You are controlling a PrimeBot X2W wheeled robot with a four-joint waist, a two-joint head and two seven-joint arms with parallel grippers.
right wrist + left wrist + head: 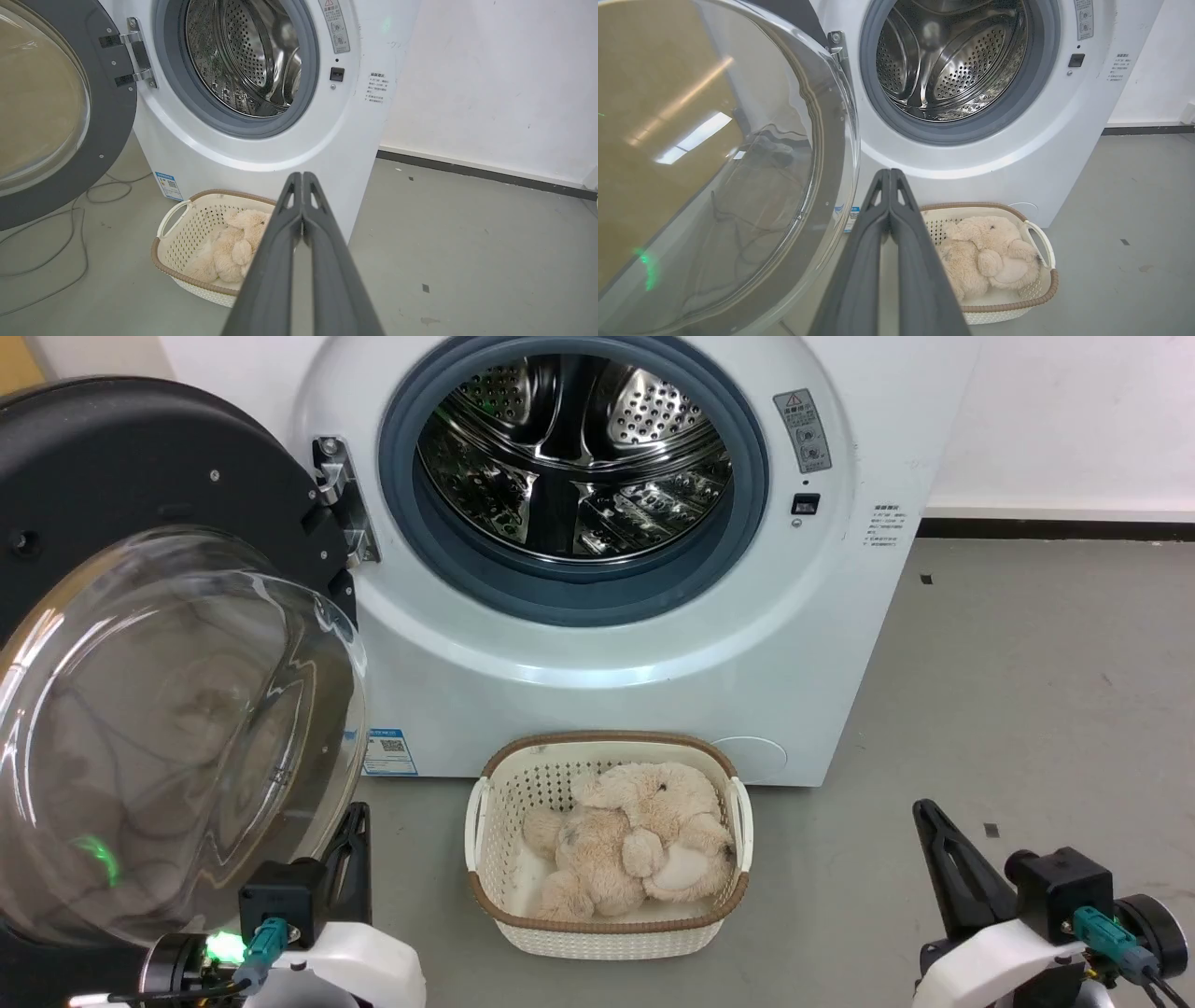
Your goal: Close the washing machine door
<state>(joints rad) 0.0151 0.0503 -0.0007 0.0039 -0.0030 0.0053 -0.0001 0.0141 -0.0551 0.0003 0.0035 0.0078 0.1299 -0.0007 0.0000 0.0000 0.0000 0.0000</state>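
Note:
The washing machine (616, 653) is a big white front-loader with its steel drum (574, 453) exposed inside a grey gasket. Its door (159, 691), a black disc with a bulging clear glass bowl, stands swung wide open to the left on a metal hinge (341, 499). The door (714, 163) looms just left of my left gripper (889, 171), which is shut and empty. In the head view that left gripper (355, 812) sits beside the glass bowl's lower edge. My right gripper (924, 807) is shut and empty, low at the right, far from the door (51, 112).
A white lattice basket (607, 933) holding a beige plush toy (630, 840) sits on the grey floor directly before the machine. Cables (56, 233) trail on the floor under the open door. A white wall (490, 84) stands to the right, with bare floor in front of it.

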